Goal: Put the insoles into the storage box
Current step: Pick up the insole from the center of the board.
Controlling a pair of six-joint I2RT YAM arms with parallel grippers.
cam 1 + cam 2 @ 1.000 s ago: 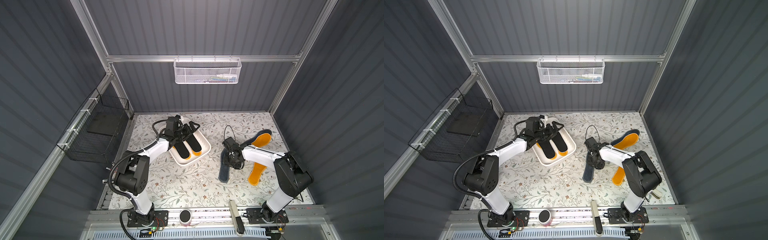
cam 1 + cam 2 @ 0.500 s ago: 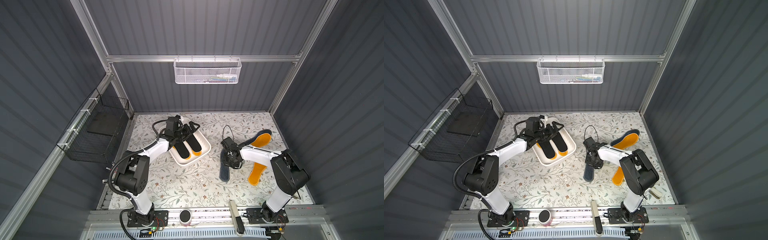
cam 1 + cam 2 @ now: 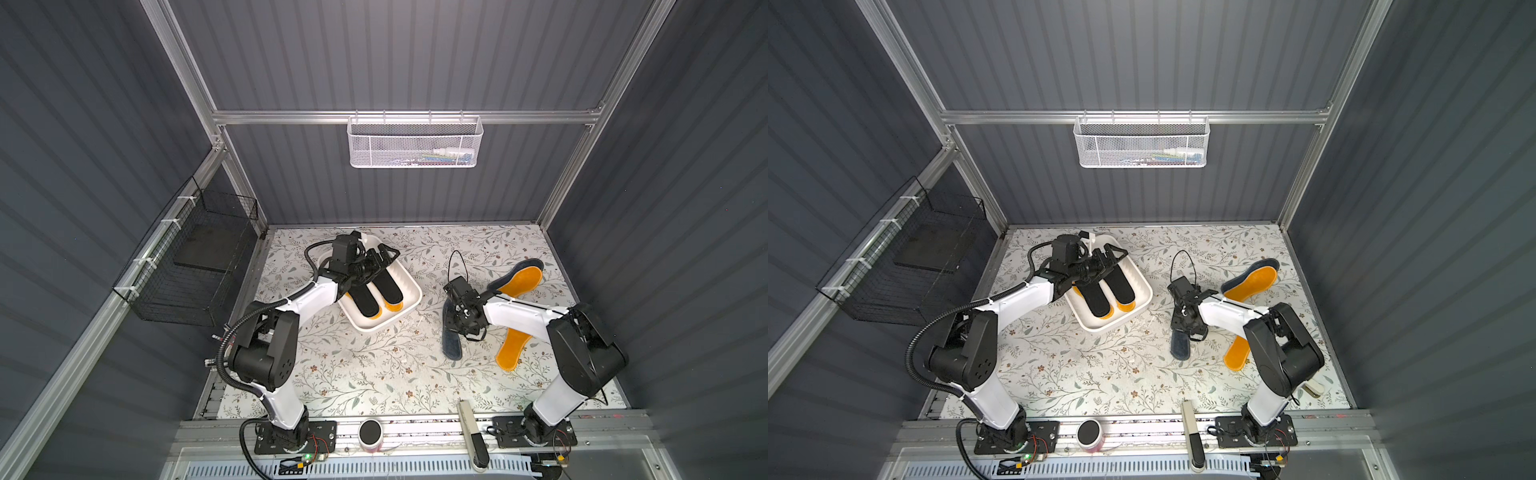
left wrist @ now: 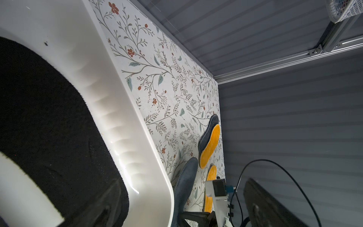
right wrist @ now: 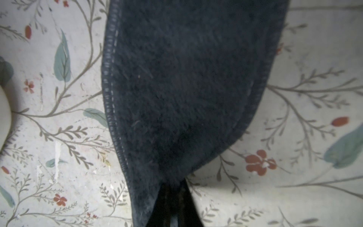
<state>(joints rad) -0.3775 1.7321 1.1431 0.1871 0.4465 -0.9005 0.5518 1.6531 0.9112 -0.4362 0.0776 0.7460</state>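
Insoles (image 3: 363,301), two black ones, lie in the storage box (image 3: 409,309) just left of centre, the left gripper (image 3: 384,257) hanging over it with jaws spread. Right of the box, the right gripper (image 5: 172,194) pinches a fuzzy dark insole (image 5: 186,78) on the table (image 3: 374,374), with orange insoles (image 3: 513,349) just beyond.

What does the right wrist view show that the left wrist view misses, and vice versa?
Right wrist only: the pinch itself, the right tool shut on the fuzzy grey-blue insole, stitching visible. Left wrist only: the storage box holding a black insole, orange insoles farther off. Both: that grey-blue insole and the floral tabletop.
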